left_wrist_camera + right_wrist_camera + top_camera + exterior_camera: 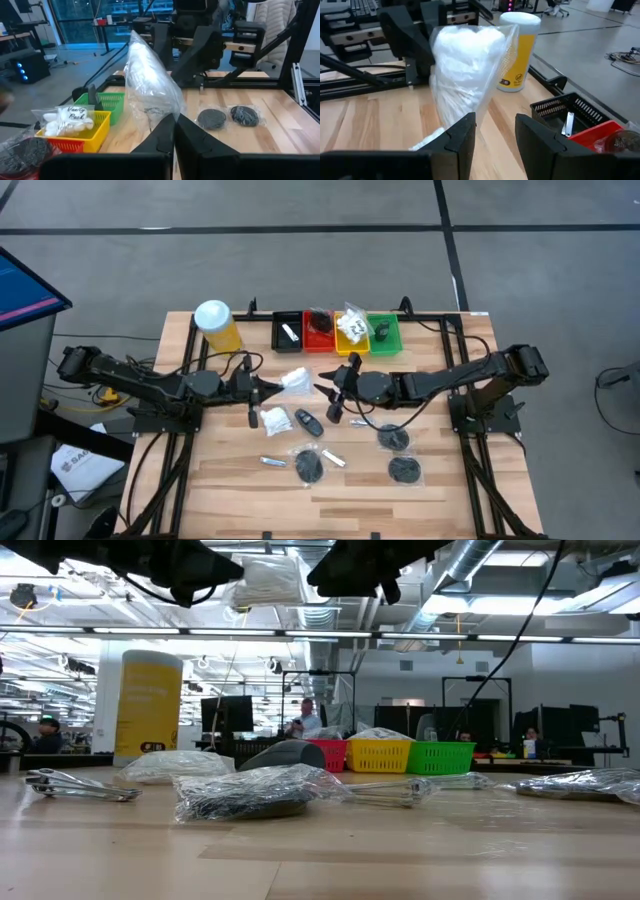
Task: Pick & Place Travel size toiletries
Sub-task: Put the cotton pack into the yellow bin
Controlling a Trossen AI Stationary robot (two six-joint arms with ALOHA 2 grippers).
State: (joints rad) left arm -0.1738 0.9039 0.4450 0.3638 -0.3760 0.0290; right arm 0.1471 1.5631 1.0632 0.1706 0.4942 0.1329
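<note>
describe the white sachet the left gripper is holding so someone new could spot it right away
Start at the row of coloured trays along the table's far edge, then look just in front of them. Between the two grippers hangs a white sachet, pinched by the shut left gripper. Unlike the other sachet, it is lifted off the table.

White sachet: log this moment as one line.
left hand shut on sachet, lifted | right hand open, empty, facing it | trays behind | discs on table

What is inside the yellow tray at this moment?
The yellow tray holds white round pieces in a clear packet with handwritten label. Anything underneath that packet is covered and cannot be seen.
</note>
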